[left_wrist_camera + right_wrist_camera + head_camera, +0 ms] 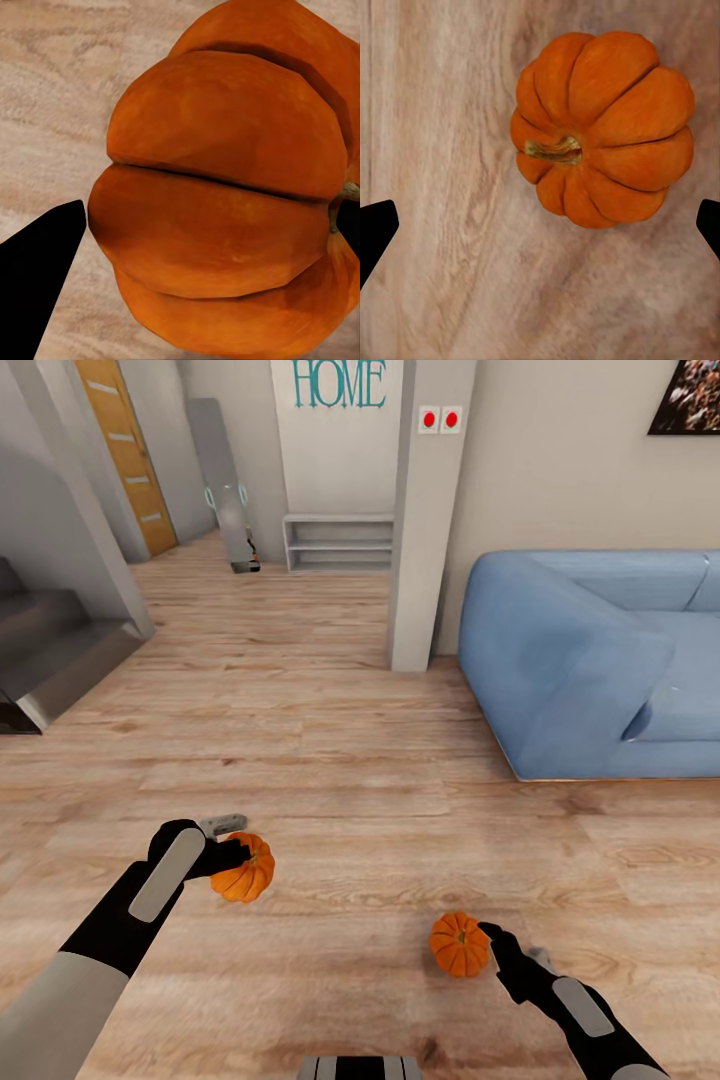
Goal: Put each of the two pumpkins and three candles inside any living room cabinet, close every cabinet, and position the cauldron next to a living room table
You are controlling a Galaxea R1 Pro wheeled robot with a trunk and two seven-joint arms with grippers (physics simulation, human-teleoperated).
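Pumpkins, two, near me on the wood floor [360, 780]: the left pumpkin [243, 868] is clamped in my left claw [232, 855], lifted for carrying; my right claw [497, 950], spread wide, hovers just beside the right pumpkin [460, 944], lined up for grasping.

Left arm reaching forward and down, left tool [232, 857] fingers closed, right tool [497, 948] spread wide, angled inward

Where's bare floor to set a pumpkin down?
Open wood floor between the two pumpkins, and the wide stretch ahead bordered by the stairs, pillar and blue sofa. Crowded only at the left pumpkin and right pumpkin, by each claw.
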